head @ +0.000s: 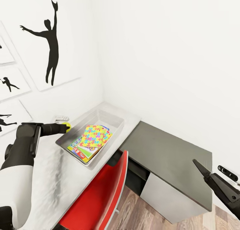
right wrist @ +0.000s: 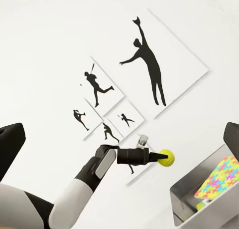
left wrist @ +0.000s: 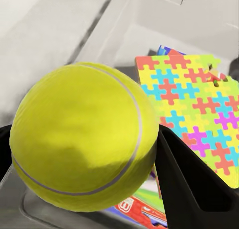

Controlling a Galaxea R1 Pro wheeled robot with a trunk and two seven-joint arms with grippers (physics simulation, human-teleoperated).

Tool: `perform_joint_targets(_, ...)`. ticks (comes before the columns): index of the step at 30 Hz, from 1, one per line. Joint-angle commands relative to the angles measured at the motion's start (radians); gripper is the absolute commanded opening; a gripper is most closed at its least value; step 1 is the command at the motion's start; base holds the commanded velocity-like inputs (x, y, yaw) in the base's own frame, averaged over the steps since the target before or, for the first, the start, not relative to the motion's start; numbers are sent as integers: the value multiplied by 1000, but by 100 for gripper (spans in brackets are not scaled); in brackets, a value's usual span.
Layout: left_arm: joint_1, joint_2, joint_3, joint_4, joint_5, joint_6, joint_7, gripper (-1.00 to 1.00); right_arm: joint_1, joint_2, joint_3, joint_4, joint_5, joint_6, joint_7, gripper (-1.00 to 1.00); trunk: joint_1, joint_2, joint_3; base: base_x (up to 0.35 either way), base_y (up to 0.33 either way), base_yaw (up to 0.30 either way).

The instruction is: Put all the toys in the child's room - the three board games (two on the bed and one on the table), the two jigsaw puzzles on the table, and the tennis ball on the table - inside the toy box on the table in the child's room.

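Note:
My left gripper (head: pixel 64 127) is shut on the yellow-green tennis ball (head: pixel 67 126) and holds it just above the left rim of the toy box (head: pixel 112 116), a translucent grey bin on the pale table (head: pixel 50 176). Close up, the tennis ball (left wrist: pixel 84 139) sits between dark fingers (left wrist: pixel 194 179). Inside the box a bright jigsaw puzzle (head: pixel 95 135) (left wrist: pixel 194 104) lies on top of colourful board games (head: pixel 81 150). My right gripper (head: pixel 200 167) hangs open at the lower right, far from the box. From there I see the ball (right wrist: pixel 166 157) and the box (right wrist: pixel 199 189).
A red chair (head: pixel 100 193) stands against the table's front edge below the box. To the right is the lower dark grey top (head: pixel 166 153) with white drawers (head: pixel 166 198). A small white object (head: pixel 61 118) lies by the wall. Black silhouette pictures (head: pixel 50 39) hang there.

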Motion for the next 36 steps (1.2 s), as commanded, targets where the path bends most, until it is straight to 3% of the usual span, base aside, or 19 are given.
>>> perform_joint_targets(1,-2,-1,1,-1,-13,0,-7,-100,-1,0,0,0,-1,10,3,100,1,-2,-3,0,0,67)
perform_joint_targets(10,-3,-14,-17,0,-12,0,73,-100,-1,3,-2,0,-1,10,3,100,1,-2,-8,0,0,28)
perform_joint_targets(32,-3,-36,-23,30,-11,-4,67,-100,-1,-1,-3,0,-1,9,-1,100,1,-2,-12,0,0,0)
perform_joint_targets(36,-3,-36,-47,48,-11,-4,68,-100,-1,-2,-3,0,0,10,-1,100,1,-2,-17,0,0,0)
